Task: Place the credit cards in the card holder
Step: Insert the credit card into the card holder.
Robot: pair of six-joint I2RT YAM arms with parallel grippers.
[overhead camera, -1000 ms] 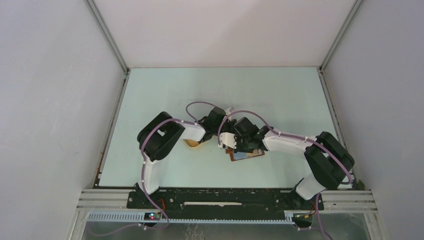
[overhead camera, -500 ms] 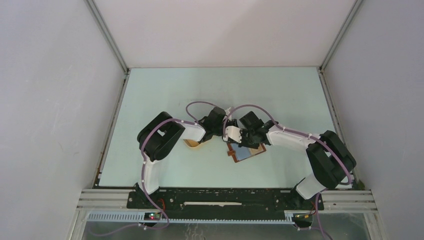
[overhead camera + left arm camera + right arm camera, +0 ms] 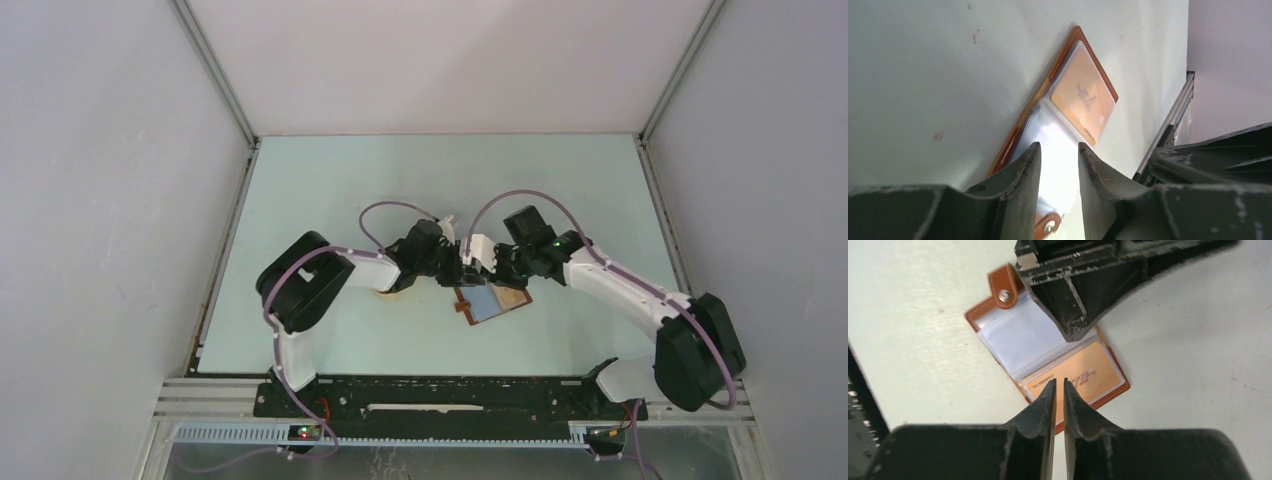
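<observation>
Card holder [image 3: 1018, 340] is laid open, flat on the table [image 3: 330, 180], beneath both grippers. One orange credit card [image 3: 1083, 377] is seated in a pocket. Left gripper [image 3: 1059, 150] is held spread over the clear sleeve, nothing pinched. Right gripper [image 3: 1059, 382] is parted by a thin slit, empty.

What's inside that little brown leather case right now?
One orange card sits in one pocket of the card holder. The clear sleeve beside it looks empty, though the left gripper covers part of it.
</observation>
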